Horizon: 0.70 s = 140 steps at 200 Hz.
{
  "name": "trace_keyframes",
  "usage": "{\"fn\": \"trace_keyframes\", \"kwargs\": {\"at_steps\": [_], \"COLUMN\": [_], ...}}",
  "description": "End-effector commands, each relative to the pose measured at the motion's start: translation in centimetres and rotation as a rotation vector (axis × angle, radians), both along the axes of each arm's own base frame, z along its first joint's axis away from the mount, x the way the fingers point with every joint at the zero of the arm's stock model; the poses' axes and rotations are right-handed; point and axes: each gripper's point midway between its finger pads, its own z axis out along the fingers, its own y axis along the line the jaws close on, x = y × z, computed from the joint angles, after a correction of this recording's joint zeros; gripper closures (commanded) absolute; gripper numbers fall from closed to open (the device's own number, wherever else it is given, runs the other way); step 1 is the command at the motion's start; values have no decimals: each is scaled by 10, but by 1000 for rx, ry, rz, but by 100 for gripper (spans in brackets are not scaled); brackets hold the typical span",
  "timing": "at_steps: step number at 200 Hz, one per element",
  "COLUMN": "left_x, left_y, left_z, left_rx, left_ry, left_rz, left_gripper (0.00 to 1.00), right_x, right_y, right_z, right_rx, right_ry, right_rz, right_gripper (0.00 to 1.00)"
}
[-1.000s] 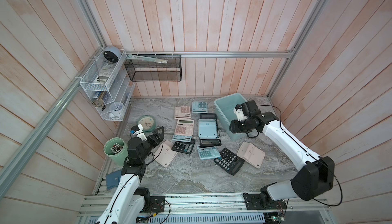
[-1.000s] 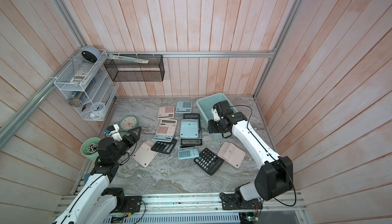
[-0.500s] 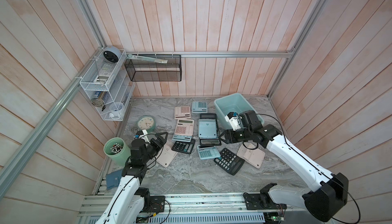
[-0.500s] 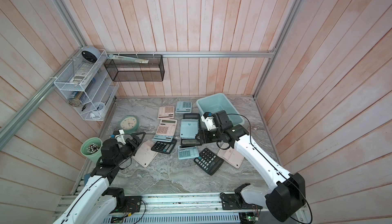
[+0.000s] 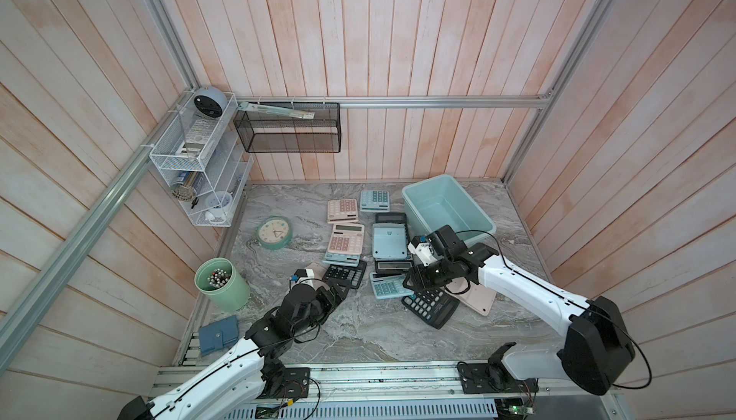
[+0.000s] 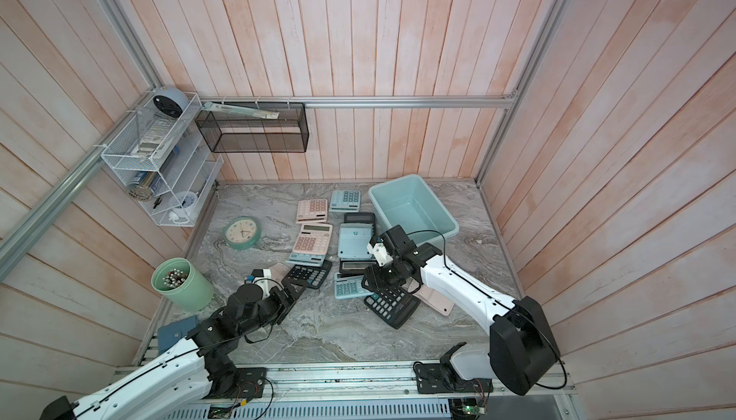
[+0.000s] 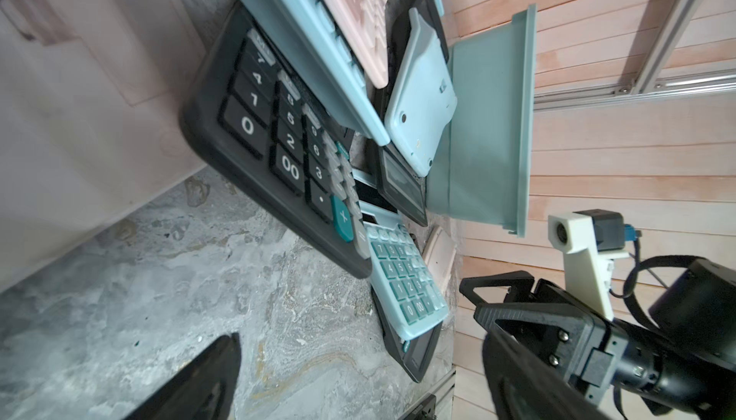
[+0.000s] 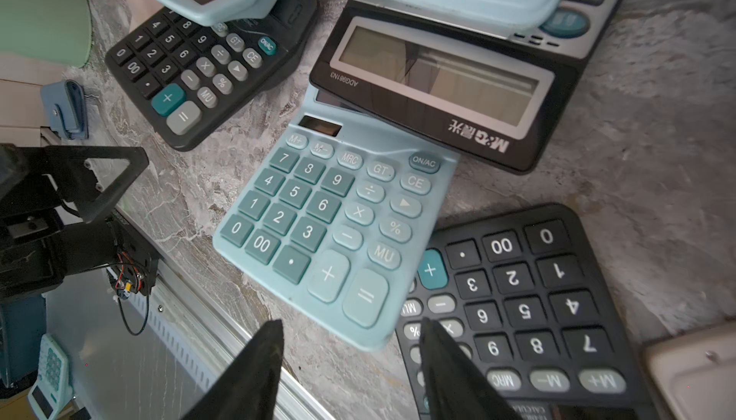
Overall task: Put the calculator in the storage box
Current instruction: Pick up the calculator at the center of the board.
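pen cup (image 5: 223, 287): lower left of the frame, green, stuffed with pens, well apart from the work; it has no part in this task.
left gripper (image 5: 338, 284): low centre-left, fingers spread wide and empty, tips near the black keypad calculator (image 5: 345, 274); it seems parked by the pile to be ready without crowding the other arm.
calculator pile (image 5: 389, 241): centre of the marble table (image 5: 358, 334), pink, blue and black units overlapping; none lies in the storage box (image 5: 446, 209), so the task looks barely begun.
light blue calculator (image 8: 330, 223): the likely target, lower centre of the pile, keys up; its top edge is tucked under the black m&g calculator (image 8: 434, 79) and one lower corner rests on the tilted black calculator (image 8: 517, 298). that overlap props an edge off the table, which should give a finger room to get under.
right gripper (image 8: 350, 321): centre-right, hanging over the light blue calculator's near edge, fingers part-way apart and closed on nothing; judged step: lining up the pick.
storage box: upper right of the table, pale teal, open side up and empty, just behind the right arm, so the carry should be short.
risk: pulling the target free may drag the black m&g calculator lying on it.
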Motion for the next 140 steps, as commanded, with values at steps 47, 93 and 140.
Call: {"fn": "trace_keyframes", "kwargs": {"at_steps": [47,93,140], "left_x": [12,11,7], "left_y": [-22,-21,-24], "left_z": [-6,-6,-7], "left_rx": [-32,-39,-66], "left_ry": [-13,-7,9], "left_rz": [23,25,24], "left_gripper": [0,0,0], "right_x": [-18,-9,-16], "right_y": [50,33,10], "right_z": [-5,3,-15], "right_rx": [32,-46,-96], "right_ry": [23,-31,33], "right_rz": [112,71,57], "right_gripper": [39,38,38]}}
